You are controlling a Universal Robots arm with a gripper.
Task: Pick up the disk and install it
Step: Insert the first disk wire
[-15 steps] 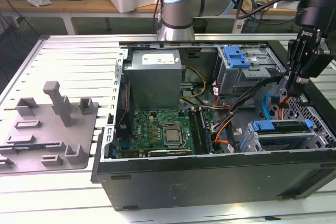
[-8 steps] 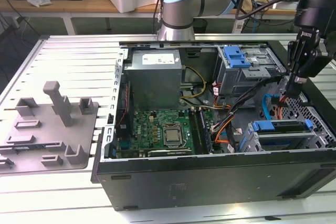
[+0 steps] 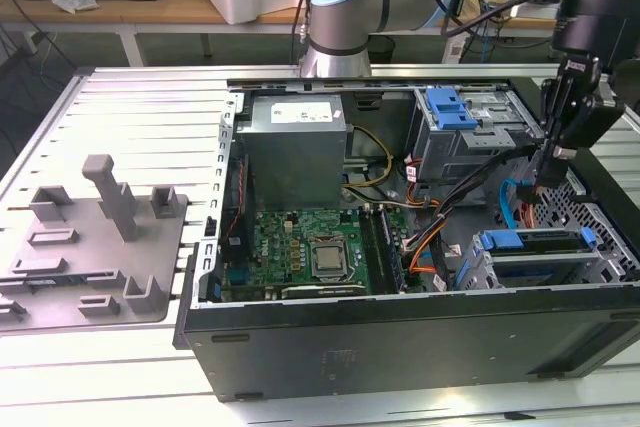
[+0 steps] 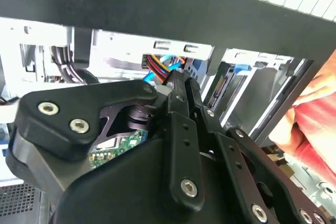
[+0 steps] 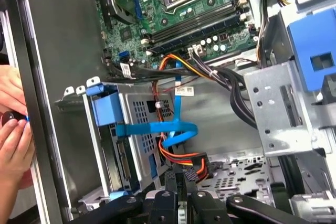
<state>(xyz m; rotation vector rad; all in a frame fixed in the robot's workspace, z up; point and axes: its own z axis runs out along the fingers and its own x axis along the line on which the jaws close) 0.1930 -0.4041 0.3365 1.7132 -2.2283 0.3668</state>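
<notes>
I count one case (image 3: 400,347), one motherboard (image 3: 290,242), one processor (image 3: 327,259), one power supply (image 3: 295,142), one flat blue cable (image 5: 168,129), one grey tray (image 3: 90,247), two blue plastic pieces (image 3: 450,107) (image 3: 530,240), two hands (image 5: 10,90) (image 5: 13,150), and my one claw (image 3: 538,185).

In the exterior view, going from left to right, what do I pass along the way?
From the left: grey jig → power supply → blue bracket → gripper.
</notes>
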